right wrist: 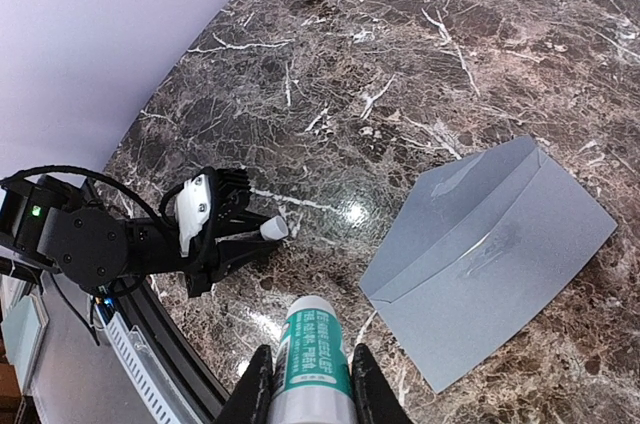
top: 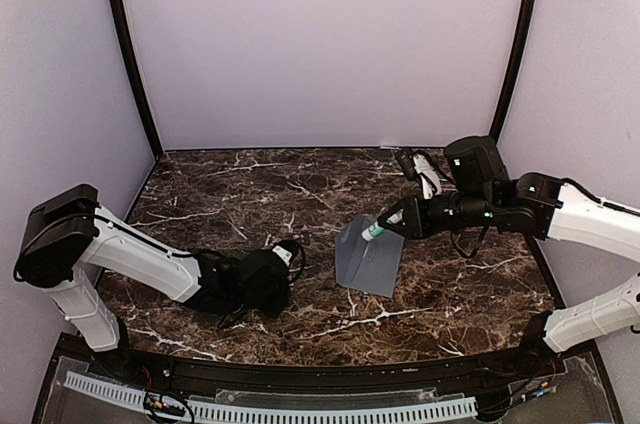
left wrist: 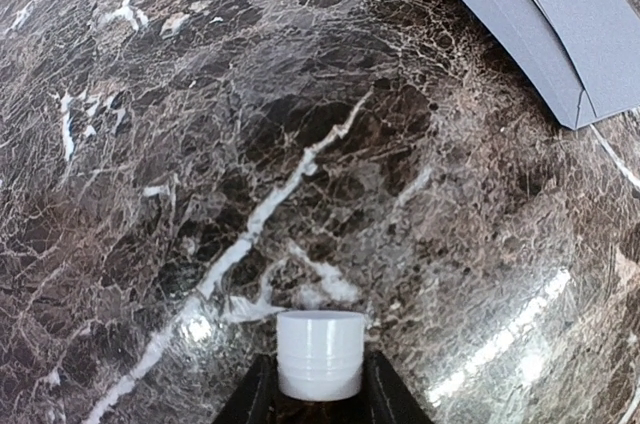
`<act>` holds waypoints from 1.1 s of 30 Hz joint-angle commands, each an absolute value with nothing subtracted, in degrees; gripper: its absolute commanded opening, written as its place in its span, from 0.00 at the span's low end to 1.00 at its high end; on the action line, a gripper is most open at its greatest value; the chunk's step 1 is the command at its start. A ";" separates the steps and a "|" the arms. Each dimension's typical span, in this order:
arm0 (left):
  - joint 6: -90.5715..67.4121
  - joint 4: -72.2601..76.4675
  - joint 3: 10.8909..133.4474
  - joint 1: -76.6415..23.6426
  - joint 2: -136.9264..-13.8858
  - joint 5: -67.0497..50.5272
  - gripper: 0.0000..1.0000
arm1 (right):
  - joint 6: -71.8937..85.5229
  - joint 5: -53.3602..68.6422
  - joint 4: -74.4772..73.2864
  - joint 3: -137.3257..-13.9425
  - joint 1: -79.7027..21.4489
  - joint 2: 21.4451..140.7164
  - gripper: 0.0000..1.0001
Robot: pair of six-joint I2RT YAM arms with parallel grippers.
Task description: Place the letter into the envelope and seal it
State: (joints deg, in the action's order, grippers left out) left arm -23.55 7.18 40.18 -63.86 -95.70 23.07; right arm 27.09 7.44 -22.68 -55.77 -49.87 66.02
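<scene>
Glue stick [right wrist: 315, 339] in right tool [right wrist: 313, 384] (green label), envelope [right wrist: 490, 254] nearby

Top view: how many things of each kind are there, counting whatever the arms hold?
Envelope: 1
Glue stick: 1, in the right gripper
White cap: 1, in the left gripper
Total: 3
</scene>
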 commanded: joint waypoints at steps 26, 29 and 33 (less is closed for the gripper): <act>-20.94 9.47 40.35 -62.30 -98.18 24.66 0.11 | 26.99 7.14 -20.52 -54.84 -49.57 64.57 0.00; -20.08 9.61 39.96 -62.31 -96.30 23.40 0.06 | 26.92 6.92 -20.58 -54.82 -49.57 64.49 0.00; -15.55 13.57 37.98 -62.37 -89.87 17.30 0.06 | 26.85 7.42 -20.21 -54.62 -49.57 63.86 0.00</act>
State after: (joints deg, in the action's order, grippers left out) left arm -20.25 11.11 39.88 -62.70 -96.51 23.16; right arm 27.07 7.46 -22.70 -55.13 -49.87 65.82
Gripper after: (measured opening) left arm 0.220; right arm 0.202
